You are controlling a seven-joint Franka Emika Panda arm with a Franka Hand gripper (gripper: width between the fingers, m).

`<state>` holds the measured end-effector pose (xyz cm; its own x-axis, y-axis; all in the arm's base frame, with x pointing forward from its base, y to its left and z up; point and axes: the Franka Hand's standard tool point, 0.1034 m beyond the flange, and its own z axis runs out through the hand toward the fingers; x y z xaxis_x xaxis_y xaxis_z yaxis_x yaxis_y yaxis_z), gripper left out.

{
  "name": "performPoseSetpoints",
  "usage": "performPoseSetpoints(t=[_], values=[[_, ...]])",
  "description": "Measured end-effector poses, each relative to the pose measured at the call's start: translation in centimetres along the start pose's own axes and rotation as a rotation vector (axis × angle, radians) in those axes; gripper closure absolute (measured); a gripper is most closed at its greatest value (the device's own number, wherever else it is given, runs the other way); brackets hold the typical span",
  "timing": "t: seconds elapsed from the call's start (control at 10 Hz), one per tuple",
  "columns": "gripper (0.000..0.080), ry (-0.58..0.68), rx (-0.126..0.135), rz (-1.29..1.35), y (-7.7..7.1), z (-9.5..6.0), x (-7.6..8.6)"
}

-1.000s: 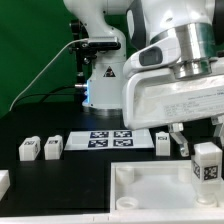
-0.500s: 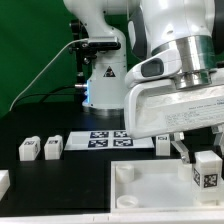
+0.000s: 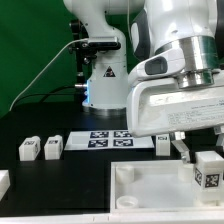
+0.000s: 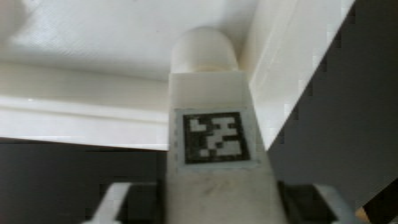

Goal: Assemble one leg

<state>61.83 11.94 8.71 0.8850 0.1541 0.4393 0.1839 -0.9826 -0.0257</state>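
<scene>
The pincer is closed on the leg, with one finger pressed against each side of the white block. In the wrist view the leg's black-and-white tag faces the camera and its rounded end points away, toward a raised corner of the tabletop. That end touches the tabletop. In the exterior view the leg stands upright at the far right, in the tabletop's near right-hand corner. Beyond it on the black desk lies the marker board, with one tagged block just beside its right end. Two more stand off its left end, close together.
</scene>
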Motion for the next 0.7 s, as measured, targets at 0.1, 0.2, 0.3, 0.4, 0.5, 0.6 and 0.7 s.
performPoseSetpoints(t=[0.1,0.2,0.3,0.4,0.5,0.6,0.7], values=[[0.0371,0.0,0.0,-0.001,0.0,0.0,0.0],[0.0241,0.0,0.0,-0.001,0.0,0.0,0.0],[0.0241,0.0,0.0,-0.001,0.0,0.0,0.0],[0.0167,0.0,0.0,-0.001,0.0,0.0,0.0],[0.0155,0.0,0.0,-0.001,0.0,0.0,0.0],[0.0155,0.0,0.0,-0.001,0.0,0.0,0.0],[0.015,0.0,0.0,-0.001,0.0,0.0,0.0]])
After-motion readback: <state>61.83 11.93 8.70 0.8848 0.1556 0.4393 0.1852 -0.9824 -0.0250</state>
